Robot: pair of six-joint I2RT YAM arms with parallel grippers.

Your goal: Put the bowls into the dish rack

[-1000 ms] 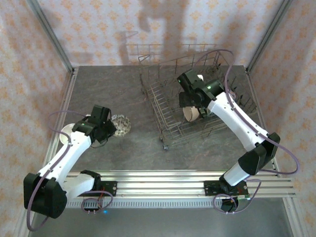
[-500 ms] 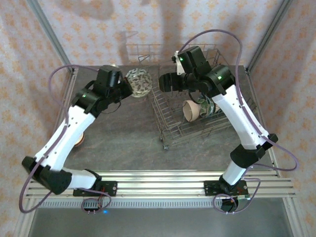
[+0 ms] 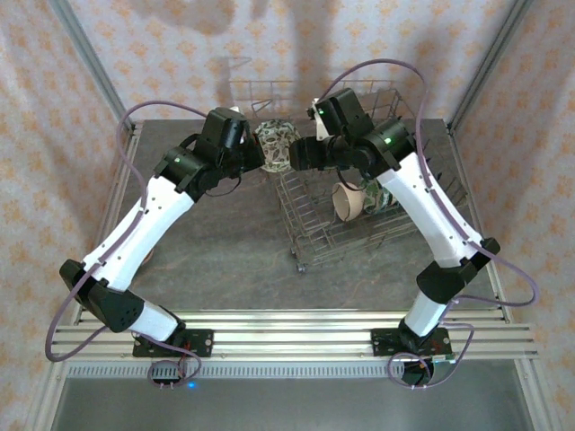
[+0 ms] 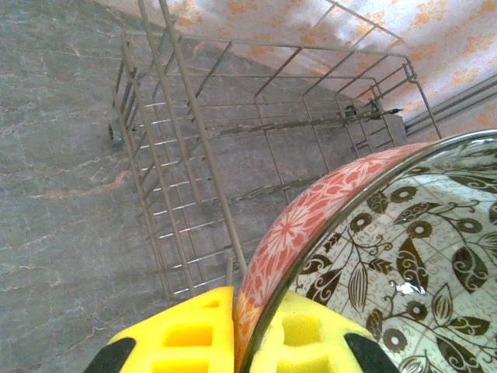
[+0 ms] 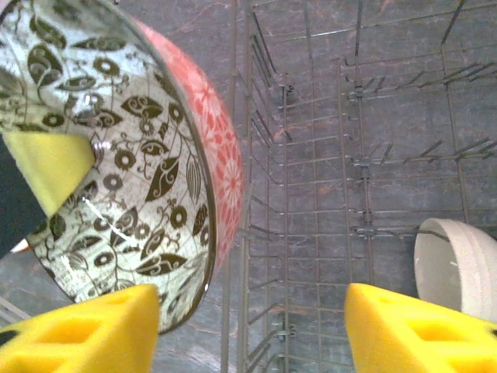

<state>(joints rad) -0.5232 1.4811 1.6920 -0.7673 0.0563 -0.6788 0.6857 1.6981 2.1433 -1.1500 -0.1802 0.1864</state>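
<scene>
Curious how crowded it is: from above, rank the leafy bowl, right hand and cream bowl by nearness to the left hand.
1. Leafy bowl: gripped by the left hand.
2. Right hand: just right of that bowl.
3. Cream bowl: farther right, in the rack.

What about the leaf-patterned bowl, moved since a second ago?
Yes. The leaf-patterned bowl, shut in the left pincer, went from the table left of the dish rack to the rack's far left corner.

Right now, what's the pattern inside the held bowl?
The bowl: dark leaves on white; best in right wrist view.
</scene>
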